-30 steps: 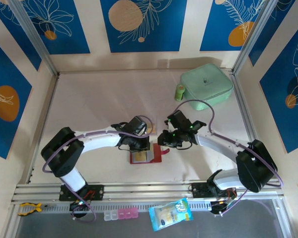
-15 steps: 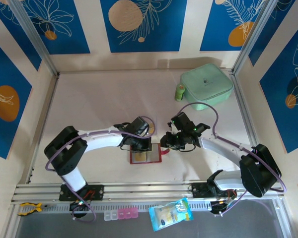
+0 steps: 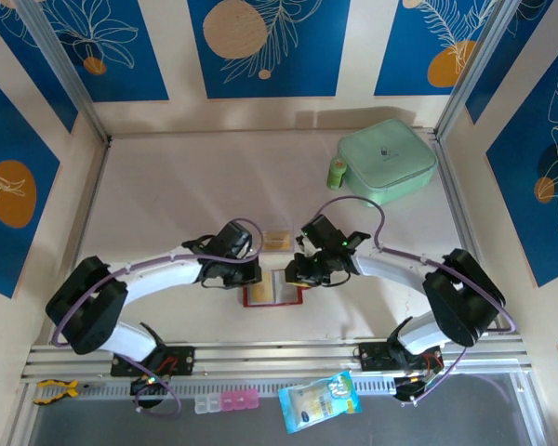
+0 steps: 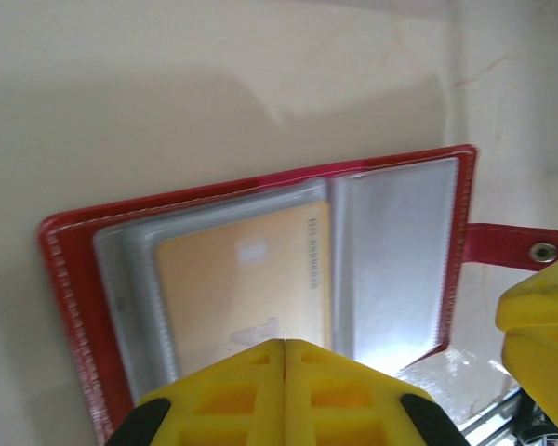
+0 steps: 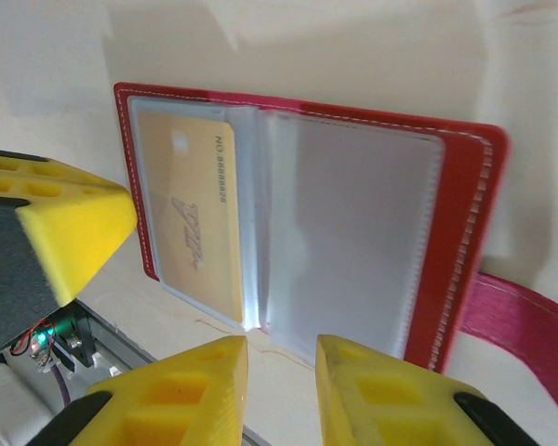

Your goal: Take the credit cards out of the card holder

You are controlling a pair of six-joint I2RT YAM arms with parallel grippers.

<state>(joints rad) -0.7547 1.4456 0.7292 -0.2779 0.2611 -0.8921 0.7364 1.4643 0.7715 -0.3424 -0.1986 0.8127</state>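
The card holder point(image 5: 353, 242) lay open and flat on the table point(image 3: 167, 195), close to the near edge and between the two arms, its red cover down and its greyish clear pockets facing up. One credit card, the tan one point(image 5: 191, 223), sat inside the pocket on one half of the holder, with printed characters along its inner edge; the pocket on the other half looked clear, with no card showing through it. The snap tab point(image 4: 516, 246) stuck out from the outer edge of that clear half. The left gripper point(image 4: 285, 358) had its yellow fingers pressed together with no gap, their tips at the edge of the half that held the tan card; whether they bore down on the pocket could not be told. The right gripper point(image 5: 281, 367) stood at the holder's other side, its two yellow fingers a little apart with bare table between them and nothing clasped, just off the edge by the clear pocket. In the top view a small tan flat piece point(image 3: 276, 238) lay on the table just beyond the holder, between the two wrists; its face was too small to read. Well apart, in the far right corner, sat a mint-green case point(image 3: 388, 160) with a small green container point(image 3: 336, 173) standing just beside its left side
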